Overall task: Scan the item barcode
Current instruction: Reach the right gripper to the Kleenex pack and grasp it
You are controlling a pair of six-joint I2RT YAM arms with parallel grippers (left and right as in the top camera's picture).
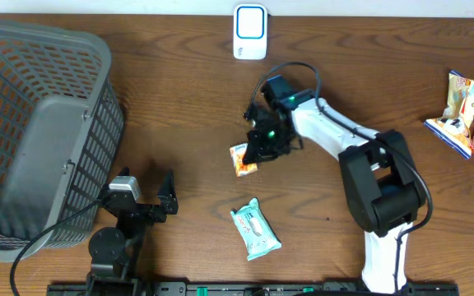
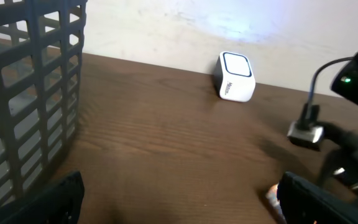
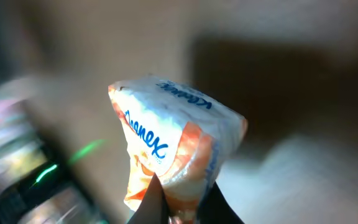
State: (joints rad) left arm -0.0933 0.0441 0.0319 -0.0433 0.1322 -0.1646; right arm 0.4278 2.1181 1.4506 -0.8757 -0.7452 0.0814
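Pinching tissue pack [image 3: 176,152] by one end, right tool [image 1: 259,151] clamped tight, long axis running straight out from fingers [image 3: 151,204], left tool [image 1: 149,191] wide open, empty

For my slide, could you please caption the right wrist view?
Right pincer shut on an orange-and-white tissue pack, seen close up.

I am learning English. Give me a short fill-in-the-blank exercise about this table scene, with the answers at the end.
1. The right gripper is shut on an orange and white tissue pack that bears the brand name ____.
2. The jaws of the left gripper are ____, and it holds nothing.
3. In the overhead view, the gray basket stands on the ____ side of the table.

Missing words: Kleenex; open; left.
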